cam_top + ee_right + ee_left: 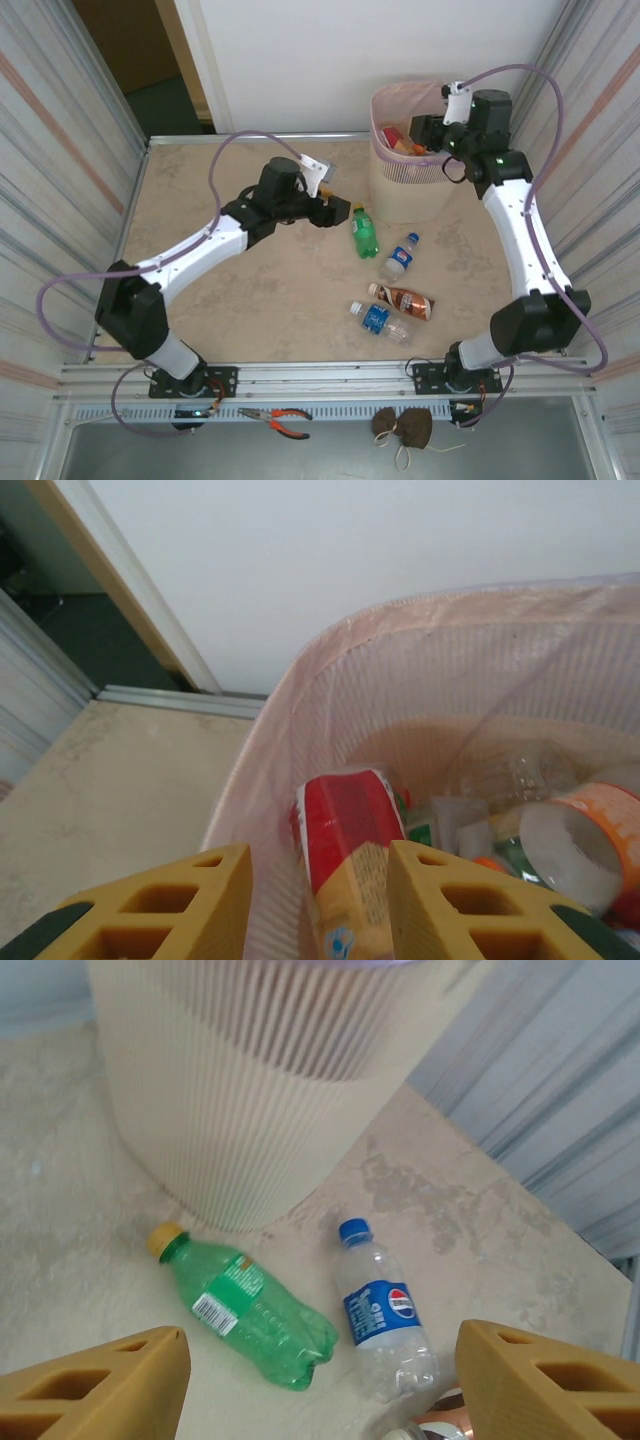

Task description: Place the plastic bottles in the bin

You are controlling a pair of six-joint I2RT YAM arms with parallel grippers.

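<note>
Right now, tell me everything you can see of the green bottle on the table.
The green bottle is small, translucent green plastic, with a yellow cap on and a green label bearing a white barcode patch. It lies on its side on the table, cap towards the foot of the bin, a clear blue-labelled bottle close beside its base.

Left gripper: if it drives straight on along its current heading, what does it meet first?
The green bottle and the bin are both ahead of the open left gripper, but depth is unclear, so whether it would meet the bottle, the bin or the table first can't be told.
</note>
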